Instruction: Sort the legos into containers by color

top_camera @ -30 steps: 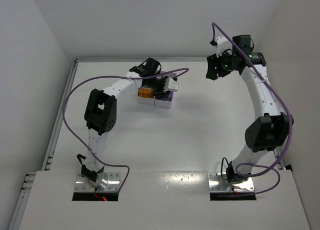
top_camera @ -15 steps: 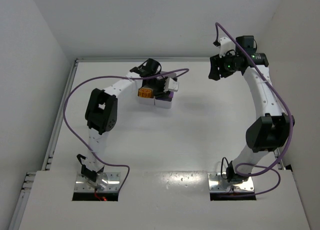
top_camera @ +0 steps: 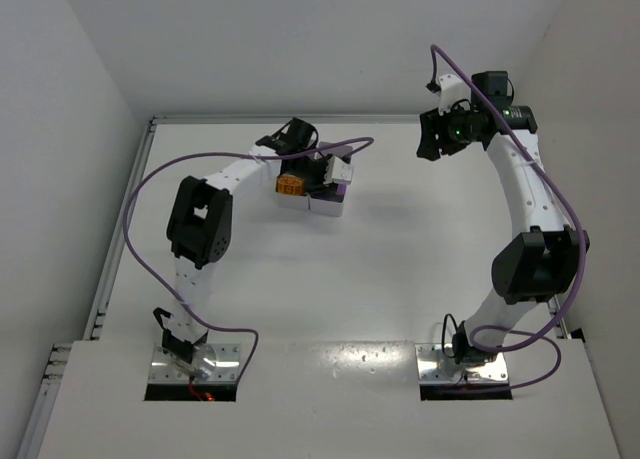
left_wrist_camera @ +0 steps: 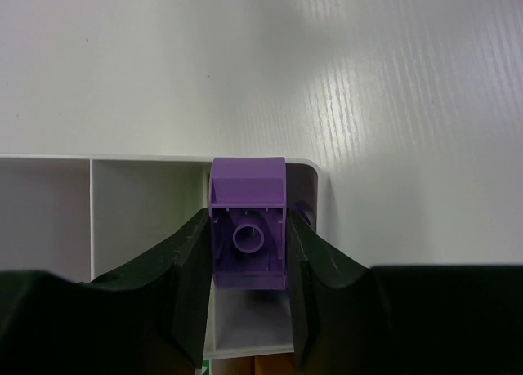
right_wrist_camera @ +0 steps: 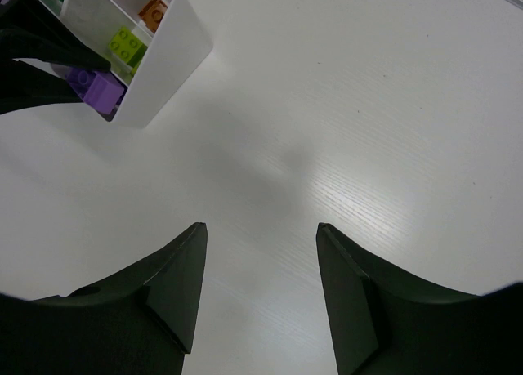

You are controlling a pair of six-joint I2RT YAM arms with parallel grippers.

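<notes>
Two arms were recorded over a white tabletop (right_wrist_camera: 368,105). One purple brick (left_wrist_camera: 248,228), underside tube facing the wrist camera, was pinched between the two fingers of the left claw (left_wrist_camera: 249,252) and held over the corner compartment of the white compartment tray (left_wrist_camera: 147,159); whether the brick touched the tray could not be told. In the right wrist view, one lime-green brick (right_wrist_camera: 125,42) and one orange brick (right_wrist_camera: 152,10) were seen inside the tray, the lime-green one in the compartment beside the held purple brick, the orange one in the next compartment. Other coloured pieces at the frame edge were cut off and could not be counted. The right claw (right_wrist_camera: 261,252) was spread wide, nothing held, above bare tabletop well apart from the tray.
</notes>
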